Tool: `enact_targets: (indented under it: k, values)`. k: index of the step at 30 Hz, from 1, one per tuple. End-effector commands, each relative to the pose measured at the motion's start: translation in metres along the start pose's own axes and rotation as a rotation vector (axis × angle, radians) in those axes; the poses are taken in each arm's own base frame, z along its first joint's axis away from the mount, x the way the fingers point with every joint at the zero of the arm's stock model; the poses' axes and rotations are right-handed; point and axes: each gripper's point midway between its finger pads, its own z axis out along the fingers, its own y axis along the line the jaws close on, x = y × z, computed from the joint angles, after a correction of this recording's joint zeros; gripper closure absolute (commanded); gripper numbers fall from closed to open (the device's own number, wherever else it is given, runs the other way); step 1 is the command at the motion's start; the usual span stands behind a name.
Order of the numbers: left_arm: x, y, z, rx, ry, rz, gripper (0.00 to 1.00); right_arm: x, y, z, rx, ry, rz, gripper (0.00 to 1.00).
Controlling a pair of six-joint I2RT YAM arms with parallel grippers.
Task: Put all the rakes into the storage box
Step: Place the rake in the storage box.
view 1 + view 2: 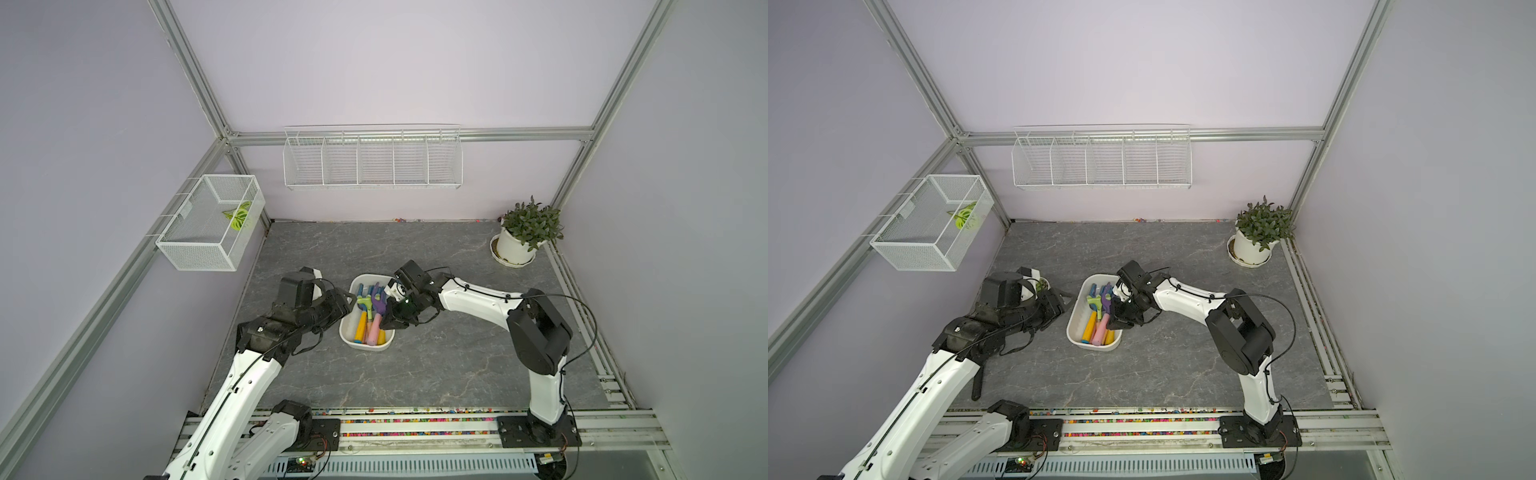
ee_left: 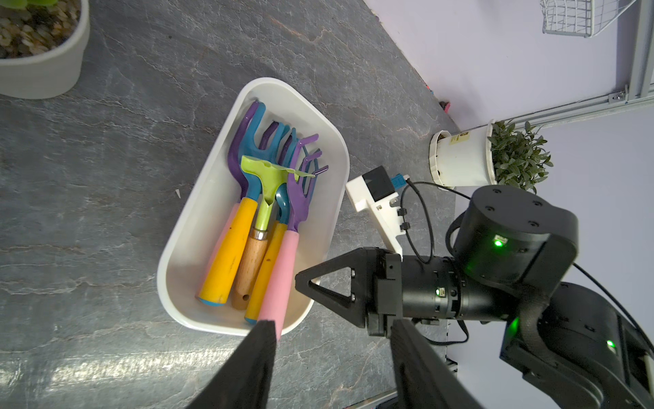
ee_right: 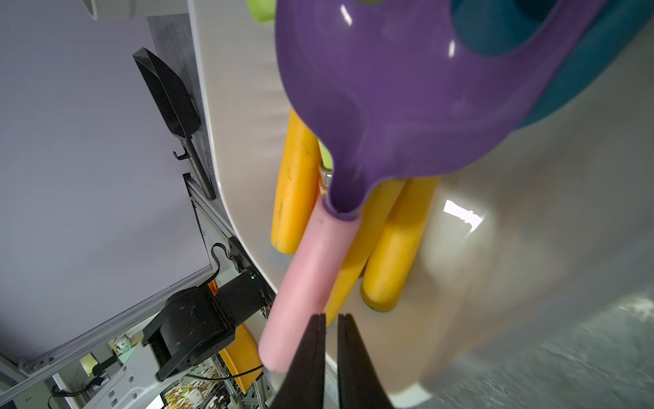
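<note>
1. The storage box (image 2: pixel 208 219) sits on the worktop (image 1: pixel 436 365) between the 2 arms. It holds a bundle of garden hand tools lying lengthwise.
2. The rake (image 2: pixel 288 244), purple-headed with a pink handle, lies on top of that bundle, across the yellow handles (image 3: pixel 295 184). Its tines point to the far end of the box. In both top views it falls inside the box's outline (image 1: pixel 376 322).
3. In the right wrist view the butt of the pink handle (image 3: pixel 311 269) reaches the near rim. Whether it rests on the rim or just inside cannot be told, and in the left wrist view that end is hidden behind a finger.
4. The right tool (image 3: pixel 331 317) is clenched, with only a thin slit between its fingers and nothing in it. It hangs just beside the pink handle and does not grasp it.
5. The left tool (image 2: pixel 332 322) stands spread and empty at the other long side of the box (image 1: pixel 352 296).
6. No other rake shows on the worktop. The 1 loose item there is a black scoop (image 1: pixel 977 384) by the left arm.
7. Judged from this, the placing looks essentially done, with the rake in the box and free of both tools. What seems left is to lift the right tool clear. If the butt does overhang the rim, a nudge would settle it fully inside.
</note>
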Motion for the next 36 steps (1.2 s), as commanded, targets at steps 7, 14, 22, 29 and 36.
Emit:
enact_targets:
  k: [7, 14, 22, 29, 36]
  values:
    - [-0.003, -0.001, -0.001, -0.003, 0.000, 0.009, 0.42, 0.036, 0.043, -0.017, 0.000, 0.043, -0.181, 0.81]
    - [-0.001, 0.000, -0.002, -0.002, 0.002, 0.008, 0.42, 0.061, 0.047, 0.007, -0.001, 0.141, -0.218, 0.81]
    - [0.001, 0.001, -0.004, 0.002, 0.002, -0.002, 0.42, 0.042, 0.019, 0.020, 0.111, 0.107, -0.166, 0.81]
    - [0.002, 0.002, -0.004, -0.002, 0.002, -0.003, 0.42, 0.025, 0.001, 0.015, 0.174, 0.071, -0.122, 0.81]
    - [-0.010, -0.004, -0.010, -0.014, -0.036, 0.032, 0.42, 0.021, 0.030, -0.015, 0.101, 0.006, -0.221, 0.79]
